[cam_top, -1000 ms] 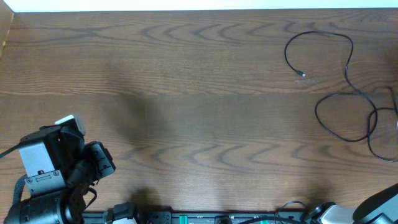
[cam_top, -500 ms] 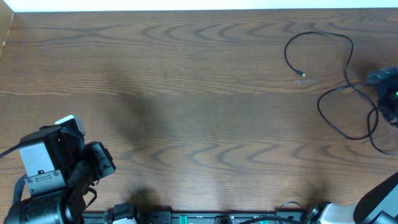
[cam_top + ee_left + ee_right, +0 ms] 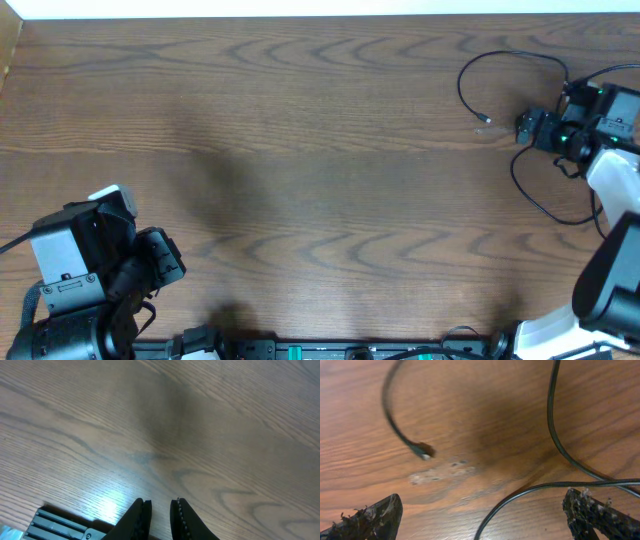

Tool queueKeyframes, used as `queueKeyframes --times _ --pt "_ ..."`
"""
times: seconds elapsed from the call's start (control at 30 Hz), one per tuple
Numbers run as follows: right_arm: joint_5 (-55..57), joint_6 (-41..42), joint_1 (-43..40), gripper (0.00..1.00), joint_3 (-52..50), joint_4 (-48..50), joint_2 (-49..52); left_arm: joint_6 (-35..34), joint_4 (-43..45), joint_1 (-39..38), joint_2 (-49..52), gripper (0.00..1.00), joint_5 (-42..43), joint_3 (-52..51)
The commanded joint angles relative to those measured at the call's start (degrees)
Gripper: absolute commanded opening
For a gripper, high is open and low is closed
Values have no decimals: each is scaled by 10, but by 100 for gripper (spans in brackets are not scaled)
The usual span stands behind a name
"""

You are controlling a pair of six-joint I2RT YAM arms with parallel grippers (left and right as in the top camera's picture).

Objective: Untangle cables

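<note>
Near base: left gripper (image 3: 160,506) high over bare table (image 3: 300,150), jaws almost together, nothing between them. No need for it in this step.

Further out, right side: right gripper (image 3: 482,502) spread wide, hovering over the cables (image 3: 505,53), gripping nothing. Thin black cord in loose loops on the far-right part of the table. Plug end (image 3: 422,451) lying free beside a pale scuff (image 3: 440,474). Two strands converging near one fingertip (image 3: 592,512); crossing or merely touching, cannot tell.

Looks like the approach for a first pick. Suggested:
- drop straight down, straddle one strand only, clear of that junction
- close fully, since the cord is thin and flat on the wood
- lift slightly before dragging toward open table, so loops don't snag

Risk: pinching both strands would likely tighten the tangle.
</note>
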Motion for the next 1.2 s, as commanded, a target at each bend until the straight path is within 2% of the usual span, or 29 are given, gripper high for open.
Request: queueKeyframes --times 0.0,0.33,0.63,0.83,1.17 --pt "30 25 2 99 1 22 28 -1 1 -1 0 20 1 -2" --pt "31 28 3 84 1 133 41 -1 9 -1 0 19 1 -2" --pt "68 -126 2 87 1 146 55 -1 10 -1 12 19 1 -2" --pt "90 -126 2 88 1 155 78 -1 9 -1 29 20 1 -2" --pt "93 -125 2 83 1 162 133 -1 7 -1 35 20 1 -2"
